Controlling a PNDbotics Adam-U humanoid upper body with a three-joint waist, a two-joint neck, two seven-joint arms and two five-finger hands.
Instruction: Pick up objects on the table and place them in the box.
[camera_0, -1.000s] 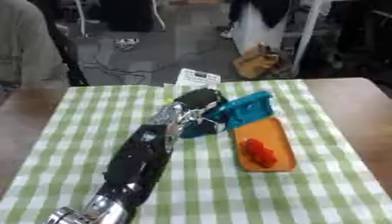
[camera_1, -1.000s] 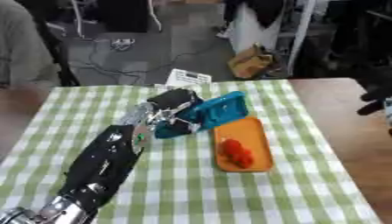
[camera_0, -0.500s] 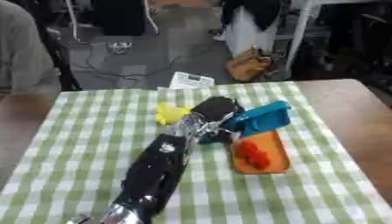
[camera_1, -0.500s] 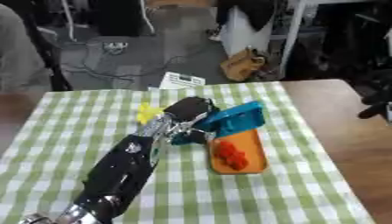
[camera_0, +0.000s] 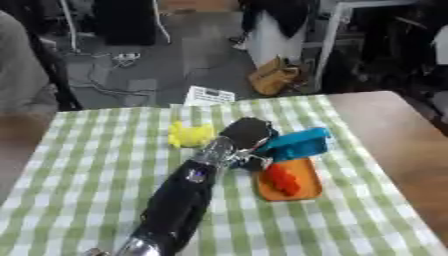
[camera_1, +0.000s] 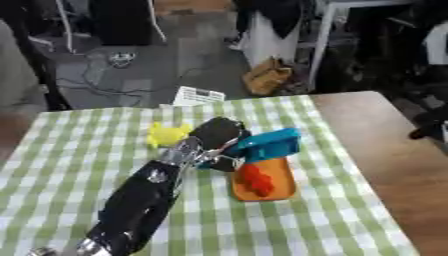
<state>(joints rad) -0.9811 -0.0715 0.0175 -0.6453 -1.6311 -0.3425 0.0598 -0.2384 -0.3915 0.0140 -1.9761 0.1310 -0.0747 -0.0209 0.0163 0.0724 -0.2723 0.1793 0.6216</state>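
On green-and-white checked tablecloth (camera_0: 79, 165): left hand (camera_0: 247, 134), black, at the near end of a blue plastic object (camera_0: 297, 143) that is held above the orange oblong tray (camera_0: 304, 182); fingers closed on it. Red lumpy item (camera_0: 282, 179) lies in the tray. Yellow soft-looking piece (camera_0: 190, 135) sits just left of the hand. Step: placing the blue item. Next: set the blue item down on the orange tray.
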